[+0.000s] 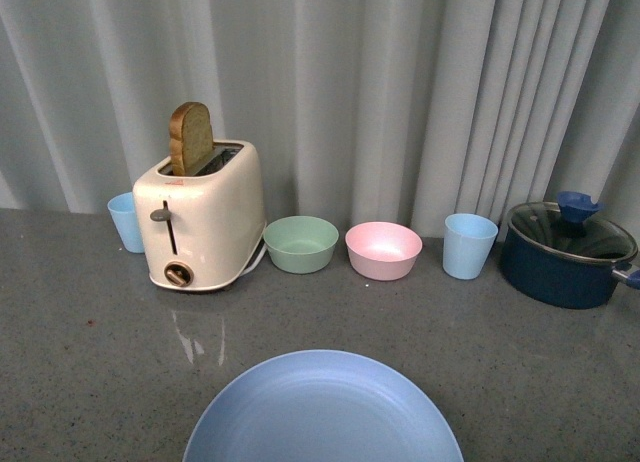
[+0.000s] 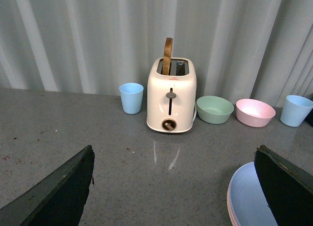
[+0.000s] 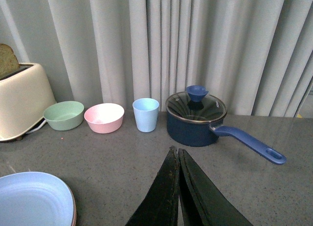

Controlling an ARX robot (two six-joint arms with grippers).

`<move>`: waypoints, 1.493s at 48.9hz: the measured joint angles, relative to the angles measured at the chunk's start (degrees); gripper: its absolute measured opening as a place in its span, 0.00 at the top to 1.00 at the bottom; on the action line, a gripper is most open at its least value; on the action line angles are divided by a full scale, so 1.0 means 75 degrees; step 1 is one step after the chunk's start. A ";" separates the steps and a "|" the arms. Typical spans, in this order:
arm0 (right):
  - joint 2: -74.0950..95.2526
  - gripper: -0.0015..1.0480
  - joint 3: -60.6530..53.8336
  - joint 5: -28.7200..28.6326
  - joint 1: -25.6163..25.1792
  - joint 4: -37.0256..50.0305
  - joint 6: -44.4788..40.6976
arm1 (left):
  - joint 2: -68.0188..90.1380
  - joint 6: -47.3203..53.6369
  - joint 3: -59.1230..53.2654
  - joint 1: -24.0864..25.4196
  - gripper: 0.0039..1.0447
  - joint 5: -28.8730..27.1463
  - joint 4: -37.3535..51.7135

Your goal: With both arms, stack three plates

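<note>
The light blue plate lies at the table's front middle, on top of a stack. In the left wrist view the light blue plate shows a pink rim under it. In the right wrist view the light blue plate shows a pinkish-brown edge beneath. The beige-grey plate cannot be made out for sure. My left gripper is open and empty, with the stack beside one of its fingers. My right gripper is shut and empty, to the right of the stack. Neither arm shows in the front view.
At the back stand a cream toaster with a bread slice, a blue cup, a green bowl, a pink bowl, another blue cup and a lidded blue saucepan with its handle pointing forward right.
</note>
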 joint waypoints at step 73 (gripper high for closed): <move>-0.3019 0.90 0.0003 -0.0003 0.0000 -0.3048 -0.0017 | 0.0000 0.0000 0.0000 0.0000 0.06 0.0000 0.0000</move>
